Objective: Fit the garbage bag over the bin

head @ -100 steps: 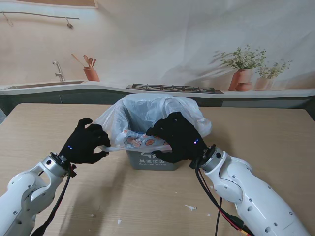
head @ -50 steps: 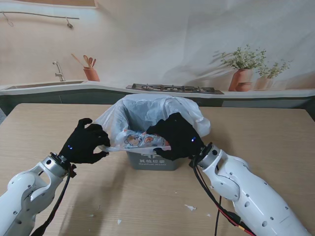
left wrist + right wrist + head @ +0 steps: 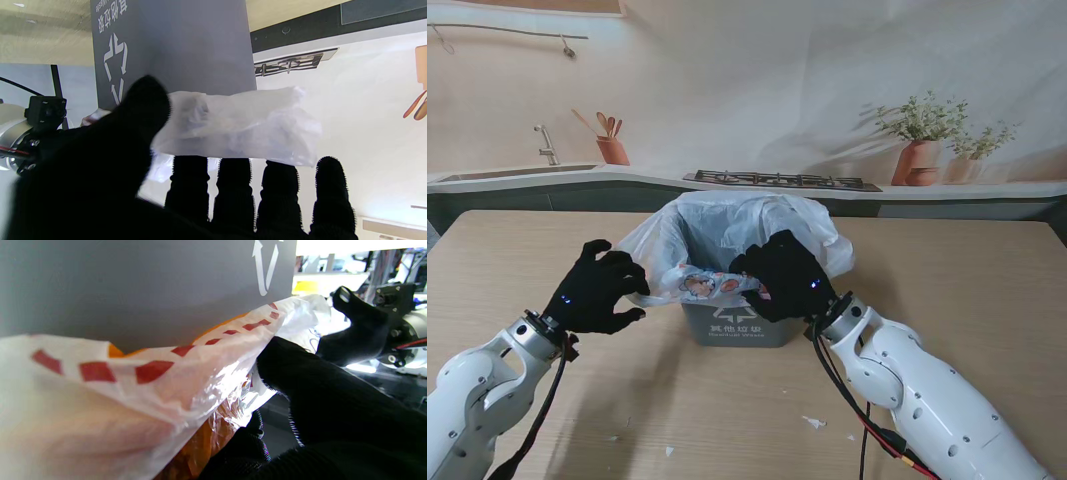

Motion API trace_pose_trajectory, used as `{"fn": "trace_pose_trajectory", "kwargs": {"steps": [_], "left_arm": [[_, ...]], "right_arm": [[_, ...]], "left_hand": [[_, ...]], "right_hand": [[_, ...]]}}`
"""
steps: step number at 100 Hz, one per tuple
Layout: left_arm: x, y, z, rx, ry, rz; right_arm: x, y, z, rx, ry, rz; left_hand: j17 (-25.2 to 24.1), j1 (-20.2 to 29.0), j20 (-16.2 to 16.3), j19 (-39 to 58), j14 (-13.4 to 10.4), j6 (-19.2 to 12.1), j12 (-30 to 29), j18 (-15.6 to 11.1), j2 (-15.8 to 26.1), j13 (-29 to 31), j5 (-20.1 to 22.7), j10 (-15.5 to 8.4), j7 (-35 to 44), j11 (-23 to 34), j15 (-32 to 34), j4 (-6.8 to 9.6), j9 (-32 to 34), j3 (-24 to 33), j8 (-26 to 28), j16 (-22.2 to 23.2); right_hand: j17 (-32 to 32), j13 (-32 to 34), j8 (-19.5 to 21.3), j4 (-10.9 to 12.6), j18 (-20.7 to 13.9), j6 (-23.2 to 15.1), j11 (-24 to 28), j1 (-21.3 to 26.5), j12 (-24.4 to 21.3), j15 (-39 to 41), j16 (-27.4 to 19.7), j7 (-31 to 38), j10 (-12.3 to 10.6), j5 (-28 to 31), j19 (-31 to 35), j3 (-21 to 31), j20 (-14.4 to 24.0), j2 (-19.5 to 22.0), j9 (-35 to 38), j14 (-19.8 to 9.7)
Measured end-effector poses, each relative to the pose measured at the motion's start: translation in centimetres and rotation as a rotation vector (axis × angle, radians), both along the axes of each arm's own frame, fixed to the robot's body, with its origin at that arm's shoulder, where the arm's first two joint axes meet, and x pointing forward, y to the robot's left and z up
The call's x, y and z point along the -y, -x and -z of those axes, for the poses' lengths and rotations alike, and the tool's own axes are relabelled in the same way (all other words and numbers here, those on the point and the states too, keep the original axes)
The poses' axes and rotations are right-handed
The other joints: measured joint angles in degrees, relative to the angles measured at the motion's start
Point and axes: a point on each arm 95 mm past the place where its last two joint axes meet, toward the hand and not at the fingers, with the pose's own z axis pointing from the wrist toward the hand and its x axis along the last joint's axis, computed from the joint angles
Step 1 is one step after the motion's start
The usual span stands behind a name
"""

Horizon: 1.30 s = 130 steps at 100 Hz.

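A kitchen backdrop frames a wooden surface (image 3: 547, 250). From the stand, the bin (image 3: 735, 325) sits at centre frame, the bag (image 3: 727, 225) draped over its rim. The right hand (image 3: 785, 277) pinches the bag's near edge; the left hand (image 3: 599, 290), left of the bin, looks curled on a stretched corner.

Left wrist: fingers (image 3: 233, 186) lie under a bag fold (image 3: 240, 126).

Right wrist: thumb (image 3: 300, 373) presses printed plastic (image 3: 133, 380) against the bin wall (image 3: 133, 290). The edge likely needs pulling down towards the surface, the right hand nearer.

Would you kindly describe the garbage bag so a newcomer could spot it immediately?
At the wooden table's middle stands a grey bin. The garbage bag is the thin white plastic draped over its rim, with a printed edge toward me held by the right hand.
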Motion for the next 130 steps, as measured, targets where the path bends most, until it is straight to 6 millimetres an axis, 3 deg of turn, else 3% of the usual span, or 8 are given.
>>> {"fn": "trace_pose_trajectory", "kwargs": {"steps": [28,42,56,65,74,95,114,130], "left_arm": [[-0.5,1.2,-2.3,-0.007,0.128,0.070],[-0.8,1.5,-3.0,-0.057,0.153,0.062],[-1.1,2.2,-3.2,-0.078,0.313,0.077],[-0.9,2.9,-3.7,-0.107,0.501,0.094],[-0.3,3.2,-4.4,-0.045,0.544,0.078],[-0.2,2.1,-7.3,0.048,0.589,0.069],[-2.0,-2.7,-9.5,-0.039,0.455,-0.166],[-2.1,-5.3,-8.9,-0.143,0.589,-0.236]], "right_arm": [[-0.2,-0.4,0.0,0.005,-0.018,0.020],[-0.3,-0.5,0.0,0.000,-0.024,0.036],[-0.3,-0.6,0.0,-0.003,-0.022,0.039],[-0.3,-0.7,0.1,0.000,-0.019,0.036],[-0.4,-0.7,0.1,0.001,-0.016,0.033],[-0.6,-0.9,0.2,0.001,-0.009,0.022],[-0.6,-0.9,0.2,0.009,-0.003,0.017],[-0.6,-0.9,0.2,0.017,0.002,0.011]], "left_hand": [[-0.7,-11.0,2.9,4.4,1.4,13.7,-5.2,-6.5,0.0,-14.4,-18.7,4.4,-24.6,-6.7,-3.7,0.69,-20.8,-5.8,-2.2,-0.3],[-0.7,-11.5,-2.2,-4.4,2.1,16.2,-11.2,-6.5,0.6,-17.8,-23.4,6.0,-35.5,-16.5,-11.6,0.71,-23.1,-10.8,-8.2,-4.7],[-0.7,-10.6,-4.0,-8.6,2.1,16.1,-13.3,-6.5,2.2,-18.7,-24.6,6.8,-37.7,-20.1,-16.2,1.55,-23.5,-13.6,-9.6,-5.7],[-0.7,-4.0,-4.0,-8.6,2.7,15.3,-11.2,-6.5,5.5,-18.7,-20.6,6.9,-34.2,-16.1,-14.3,5.76,-23.6,-6.4,-8.0,-4.3],[-0.7,-2.4,-0.7,-2.4,2.8,14.6,-8.4,-6.5,5.8,-16.2,-15.2,6.9,-27.7,-10.9,-7.9,5.88,-19.7,4.0,-4.7,-2.8],[-0.7,-2.8,2.3,3.2,2.9,14.2,-6.6,-6.5,6.6,-13.3,-14.2,6.9,-24.7,-8.2,-4.3,5.88,-16.1,5.0,-2.7,-2.2],[-0.8,-6.9,-1.1,-2.7,4.2,19.4,-8.7,-5.4,9.2,-17.2,-23.9,8.3,-36.5,-12.3,-8.6,5.89,-22.3,-10.1,-8.9,-4.4],[-1.3,-8.4,-6.4,-13.4,4.3,21.2,-12.5,0.7,9.3,-18.7,-26.1,9.0,-44.0,-18.8,-15.5,5.70,-23.6,-15.8,-12.9,-6.4]], "right_hand": [[5.7,9.5,-1.6,-1.5,0.7,-3.4,2.1,2.8,1.3,3.5,0.3,4.9,-0.1,7.9,2.6,2.7,1.3,-3.9,11.2,-0.8],[6.6,10.3,-2.1,-2.5,1.4,-3.6,2.1,2.8,2.1,3.5,0.3,5.0,-0.1,9.6,2.8,3.4,1.5,-4.7,12.4,-0.8],[6.6,10.3,-2.1,-2.6,1.4,-4.0,2.1,2.8,2.7,3.5,0.2,5.0,-0.1,9.6,2.8,3.6,1.5,-4.7,13.2,-0.8],[6.6,10.3,-2.1,-2.6,1.4,-4.0,2.1,2.8,3.3,3.5,0.2,5.0,-0.1,9.6,2.9,3.7,1.5,-4.7,13.2,-0.8],[6.7,10.3,-2.1,-2.6,1.4,-4.0,2.1,2.8,3.7,3.5,0.2,5.0,-0.2,9.6,2.9,3.7,1.6,-4.7,13.2,-0.8],[6.5,10.3,-2.1,-2.6,1.4,-4.0,2.1,2.8,4.0,4.1,0.2,5.0,-0.2,9.6,3.0,3.7,1.7,-4.7,13.2,-0.9],[6.5,10.3,-2.1,-2.6,1.4,-4.0,2.1,2.8,4.0,4.1,0.2,5.0,-0.2,9.6,3.0,3.7,1.7,-4.7,13.2,-0.9],[6.5,10.3,-2.1,-2.6,1.4,-4.0,2.1,2.7,4.0,4.1,0.2,5.0,-0.2,9.6,3.1,3.7,1.7,-4.7,13.2,-0.9]]}}
